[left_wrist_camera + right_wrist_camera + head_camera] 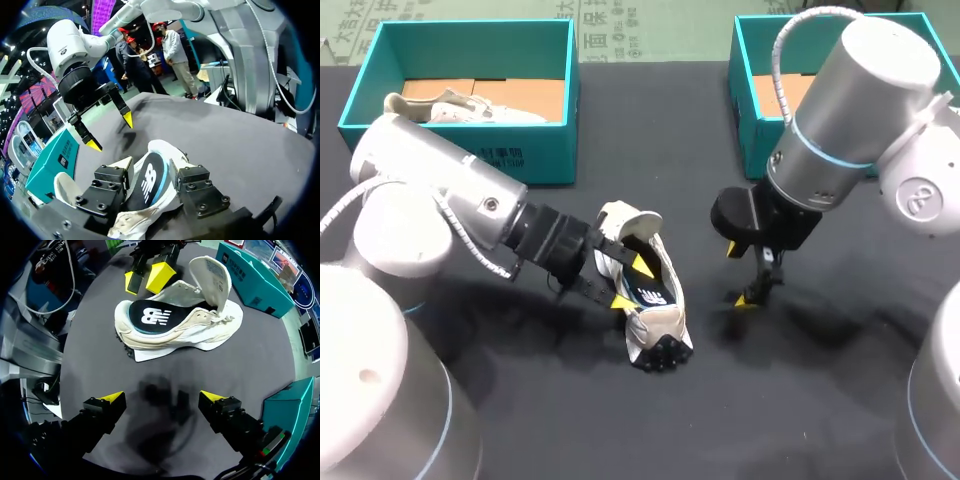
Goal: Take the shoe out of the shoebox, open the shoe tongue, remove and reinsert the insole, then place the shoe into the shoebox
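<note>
- The dark surface [800, 400] carries two teal shoeboxes along its far edge.
- The left shoebox [470, 150] has a pale shoe [470, 110] lying inside; the right shoebox [752, 140] is partly hidden behind my right arm.
- A white shoe [655, 325] lies out on the surface, between the two hands and in front of the boxes. Its tongue [625, 220] is folded up and open.
- The left hand [631, 283] is part open over the shoe's opening. One yellow tip is over the lining and the other is over the opening's edge.
- The right hand [741, 274] hangs well above the surface beside the shoe, not touching it. Its fingers are spread wide and hold nothing.
- The dark insole [655, 292] sits inside the shoe.
</note>
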Tool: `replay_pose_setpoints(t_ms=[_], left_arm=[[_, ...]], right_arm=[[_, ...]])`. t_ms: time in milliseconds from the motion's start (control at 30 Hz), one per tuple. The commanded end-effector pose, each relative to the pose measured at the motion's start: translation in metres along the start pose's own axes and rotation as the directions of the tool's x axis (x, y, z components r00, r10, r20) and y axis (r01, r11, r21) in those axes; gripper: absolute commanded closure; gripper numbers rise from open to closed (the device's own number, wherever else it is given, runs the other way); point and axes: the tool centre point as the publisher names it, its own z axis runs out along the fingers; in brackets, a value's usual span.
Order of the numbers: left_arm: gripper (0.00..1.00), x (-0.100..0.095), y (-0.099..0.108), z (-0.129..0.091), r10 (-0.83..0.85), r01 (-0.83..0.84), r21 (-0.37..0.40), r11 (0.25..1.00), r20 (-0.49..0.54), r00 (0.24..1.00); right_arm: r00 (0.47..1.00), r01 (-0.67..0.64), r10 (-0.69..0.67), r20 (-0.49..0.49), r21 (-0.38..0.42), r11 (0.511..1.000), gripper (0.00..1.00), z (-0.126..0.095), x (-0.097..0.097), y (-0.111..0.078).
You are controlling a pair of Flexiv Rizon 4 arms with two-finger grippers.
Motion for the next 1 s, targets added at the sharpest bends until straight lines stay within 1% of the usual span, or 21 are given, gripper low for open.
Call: replay_pose_setpoints(t_ms=[33, 100, 133, 167, 267, 400, 600, 700, 933, 967, 1000], left_arm=[[0.54, 0.006, -0.012, -0.019, -0.004, 0.001, -0.039, 0.999, -0.088, 0.996], [0.54, 0.009, -0.014, -0.026, -0.002, -0.004, -0.06, 0.998, -0.113, 0.994], [0.53, 0.01, -0.015, -0.03, -0.002, -0.006, -0.066, 0.998, -0.124, 0.992], [0.52, 0.011, -0.016, -0.034, -0.002, -0.008, -0.075, 0.997, -0.131, 0.991], [0.53, 0.011, -0.019, -0.047, 0.004, -0.019, -0.094, 0.995, -0.163, 0.987], [0.53, 0.011, -0.024, -0.063, 0.012, -0.035, -0.097, 0.995, -0.228, 0.974], [0.53, 0.01, -0.028, -0.088, 0.016, -0.063, -0.123, 0.99, -0.349, 0.937], [0.52, 0.008, -0.031, -0.099, 0.021, -0.077, -0.128, 0.989, -0.391, 0.92], [0.55, 0.008, -0.035, -0.115, 0.024, -0.115, -0.146, 0.983, -0.515, 0.857], [0.58, 0.009, -0.035, -0.117, 0.024, -0.121, -0.15, 0.981, -0.532, 0.846], [0.7, 0.009, -0.035, -0.118, 0.022, -0.13, -0.154, 0.979, -0.556, 0.831]], right_arm=[[1.0, -0.003, 0.003, 0.002, -0.014, 1.0, 0.0, -0.017, 0.006, -0.016], [1.0, -0.007, 0.007, 0.003, -0.027, 1.0, 0.0, -0.019, 0.005, -0.021], [1.0, -0.01, 0.01, -0.006, -0.027, 1.0, 0.0, -0.019, 0.004, -0.024], [1.0, 0.001, -0.001, -0.02, -0.043, 0.999, 0.0, -0.018, 0.004, -0.026], [1.0, 0.001, -0.001, -0.02, -0.043, 0.999, 0.0, -0.018, 0.004, -0.026], [1.0, 0.001, -0.001, -0.02, -0.043, 0.999, 0.0, -0.018, 0.004, -0.026], [1.0, 0.001, -0.001, -0.02, -0.043, 0.999, 0.0, -0.018, 0.004, -0.026], [1.0, 0.001, -0.001, -0.02, -0.043, 0.999, 0.0, -0.018, 0.004, -0.026], [1.0, 0.001, -0.001, -0.02, -0.043, 0.999, 0.0, -0.018, 0.004, -0.026], [1.0, 0.001, -0.001, -0.02, -0.043, 0.999, 0.0, -0.018, 0.004, -0.026], [1.0, 0.001, -0.001, -0.02, -0.043, 0.999, 0.0, -0.018, 0.004, -0.026]])
